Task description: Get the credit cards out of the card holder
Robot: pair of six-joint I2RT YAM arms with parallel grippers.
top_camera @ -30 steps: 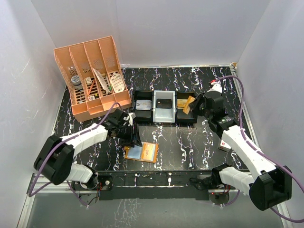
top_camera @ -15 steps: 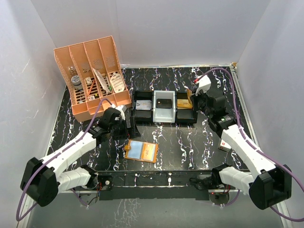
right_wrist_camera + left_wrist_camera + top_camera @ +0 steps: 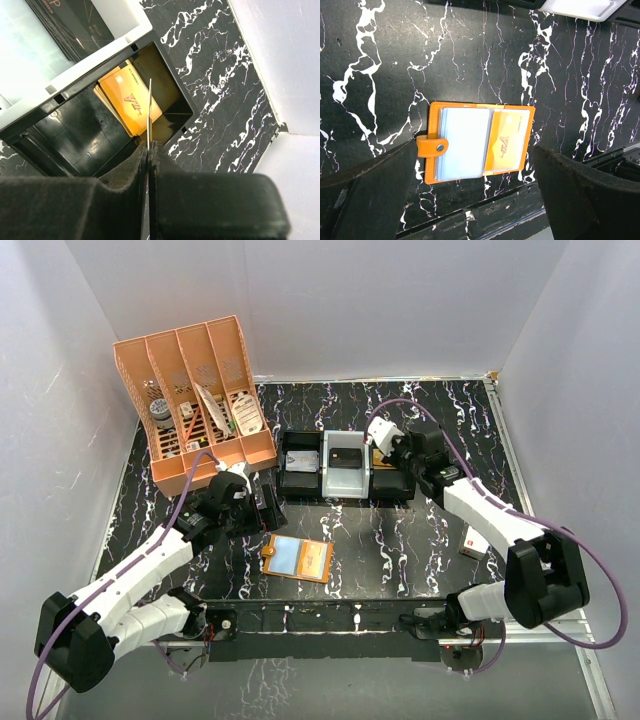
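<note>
The right gripper (image 3: 149, 150) is pinched tight on a thin card (image 3: 149, 112), seen edge-on and standing upright, so its face and colour cannot be told. It hangs over the end compartment of a black tray (image 3: 172, 117), where gold cards (image 3: 122, 97) lie flat. Beside that compartment is a white tray (image 3: 135, 20) with a stack of black cards (image 3: 75, 25) in it. A second ago this arm already reached over the right end of the trays; its gripper has since turned.

The left gripper (image 3: 262, 508) has its fingers spread as wide as they go and holds nothing. A second ago they were half open right at the holder's left edge; since then it has lifted away toward the orange desk organizer (image 3: 195, 405).

The card holder (image 3: 298, 559) lies open and flat on the black marbled table (image 3: 470, 50), where it was before, near the front edge. A pale blue card (image 3: 462, 142) shows in its left half, a gold card (image 3: 509, 140) in its right.
</note>
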